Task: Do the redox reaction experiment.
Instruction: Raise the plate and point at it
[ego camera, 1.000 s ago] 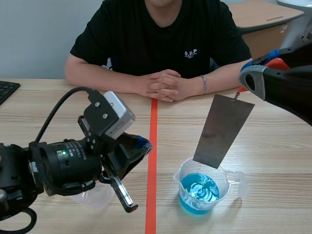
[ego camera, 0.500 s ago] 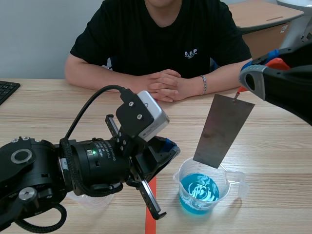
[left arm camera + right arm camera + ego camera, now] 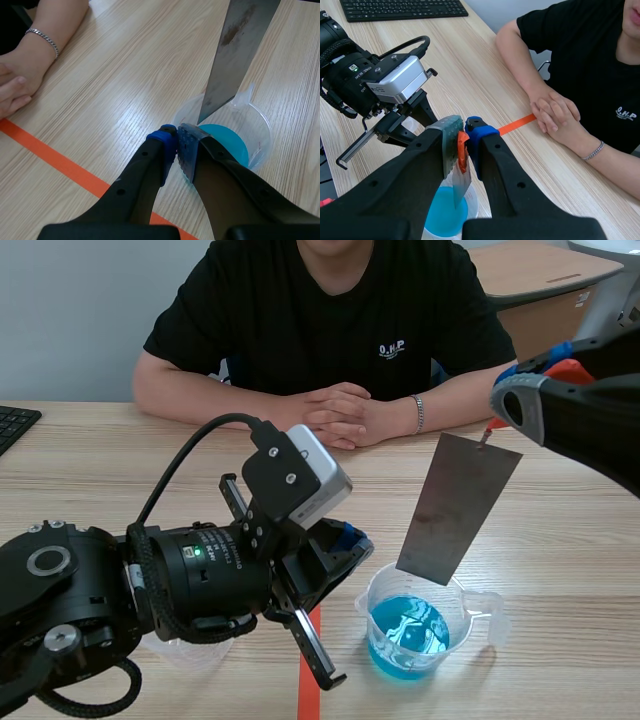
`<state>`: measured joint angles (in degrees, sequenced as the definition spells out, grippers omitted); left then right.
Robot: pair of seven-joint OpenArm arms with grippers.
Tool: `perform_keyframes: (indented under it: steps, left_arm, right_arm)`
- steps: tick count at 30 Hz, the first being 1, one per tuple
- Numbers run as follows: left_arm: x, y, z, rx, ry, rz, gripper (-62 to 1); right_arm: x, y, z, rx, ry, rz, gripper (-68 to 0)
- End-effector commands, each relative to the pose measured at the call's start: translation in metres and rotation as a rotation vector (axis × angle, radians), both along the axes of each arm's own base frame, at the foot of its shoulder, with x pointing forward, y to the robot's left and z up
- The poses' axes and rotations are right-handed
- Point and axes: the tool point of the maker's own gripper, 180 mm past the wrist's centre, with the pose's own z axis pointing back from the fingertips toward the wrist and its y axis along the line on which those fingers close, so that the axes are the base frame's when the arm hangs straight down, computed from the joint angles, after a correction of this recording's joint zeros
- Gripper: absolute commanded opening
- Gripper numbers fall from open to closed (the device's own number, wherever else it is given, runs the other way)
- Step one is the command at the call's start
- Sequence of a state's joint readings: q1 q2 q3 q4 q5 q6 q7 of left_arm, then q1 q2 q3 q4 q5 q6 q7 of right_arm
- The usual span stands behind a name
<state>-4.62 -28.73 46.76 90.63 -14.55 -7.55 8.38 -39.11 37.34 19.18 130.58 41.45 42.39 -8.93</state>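
Nearest the robot, the left gripper [image 3: 177, 145] has its two fingers drawn almost together with nothing between them, the blue pad and the grey dotted pad nearly meeting. Its own wrist view shows this plainly, while in the scene view the tips show from the side, clear of the arm's body and silver camera block. Under that arm, seen in the scene view and partly in the right wrist view, a small clear plastic cup [image 3: 190, 645] stands on the light wooden table [image 3: 110, 470]. Just ahead of the left fingertips is the clear plastic measuring beaker with blue liquid [image 3: 415, 625]. The grey pad overlaps its rim in the wrist view, and I cannot tell whether they touch. Over the beaker hangs the thin grey rectangular metal plate [image 3: 458, 510], tilted, its lower edge at the beaker's mouth. The scene view shows its broad face, the left wrist view a brownish stain on it, and the right wrist view only its thin edge pointing down at the liquid. Whether it reaches the liquid cannot be told. The right gripper [image 3: 462, 142] is raised and closed narrowly on a small orange-red clip [image 3: 463, 152] at the plate's top. An orange-red tape line [image 3: 315, 500] runs away toward a seated person's clasped hands [image 3: 335, 412] resting on the table. Farthest off lies a black keyboard [image 3: 400, 9].
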Motion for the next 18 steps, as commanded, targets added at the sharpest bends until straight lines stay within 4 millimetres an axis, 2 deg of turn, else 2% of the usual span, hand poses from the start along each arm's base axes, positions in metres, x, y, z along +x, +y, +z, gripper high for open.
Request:
perform_keyframes:
  steps: [1, 18]
  left_arm:
    - [0.002, -0.004, 0.011, -0.031, -0.022, -0.003, -56.3]
    - [0.0022, -0.0038, 0.0107, -0.025, -0.028, -0.004, -56.3]
  right_arm:
    - [-0.0034, 0.0044, 0.0092, 0.015, -0.024, 0.025, -66.0]
    - [-0.0034, 0.0044, 0.0092, 0.015, -0.024, 0.025, -66.0]
